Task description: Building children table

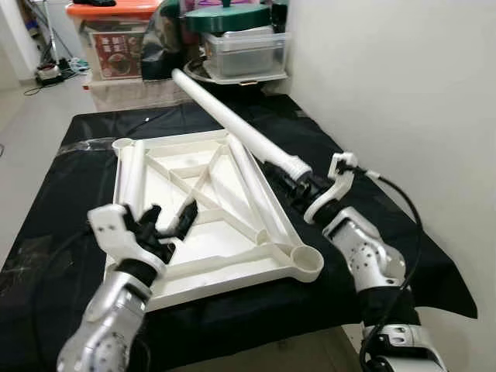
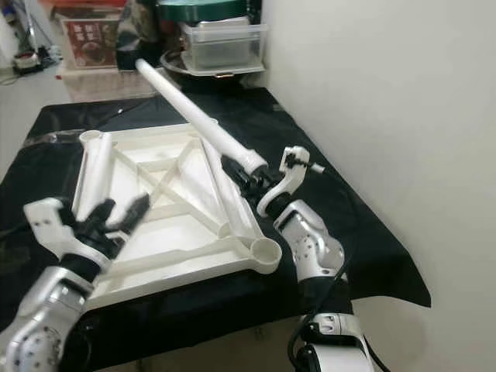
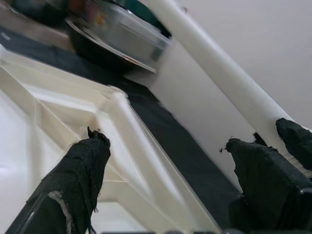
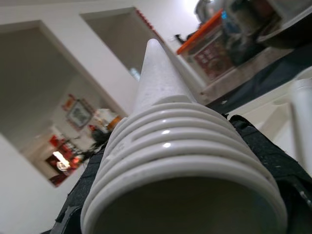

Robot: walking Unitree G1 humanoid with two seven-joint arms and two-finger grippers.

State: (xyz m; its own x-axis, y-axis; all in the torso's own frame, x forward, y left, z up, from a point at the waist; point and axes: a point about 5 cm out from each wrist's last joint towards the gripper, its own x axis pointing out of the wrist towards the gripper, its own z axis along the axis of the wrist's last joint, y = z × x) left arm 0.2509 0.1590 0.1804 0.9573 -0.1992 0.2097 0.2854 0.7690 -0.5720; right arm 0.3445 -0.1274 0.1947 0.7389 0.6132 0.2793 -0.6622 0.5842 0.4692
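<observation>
Hovering at seven o'clock over the near rim of the upturned white plastic tabletop [image 1: 205, 256], the left gripper [image 1: 167, 223] has its two black fingers spread wide and holds nothing. At four o'clock the right gripper [image 1: 301, 184] is clamped on the ribbed, threaded end of a long white plastic table leg [image 1: 229, 120], which slants up and away toward eleven o'clock, its far end in the air above the black cloth-covered table [image 1: 70, 178]. Just nearer, at five o'clock, the round corner socket [image 1: 307, 258] stands empty, and the far-left one at ten o'clock looks empty too. Another white tube [image 1: 135, 174] lies loose along the tabletop's left edge. By this showing no leg is fitted yet; all the screwing-in remains. Beyond, at twelve o'clock, stacked storage boxes [image 1: 246, 48] stand.
</observation>
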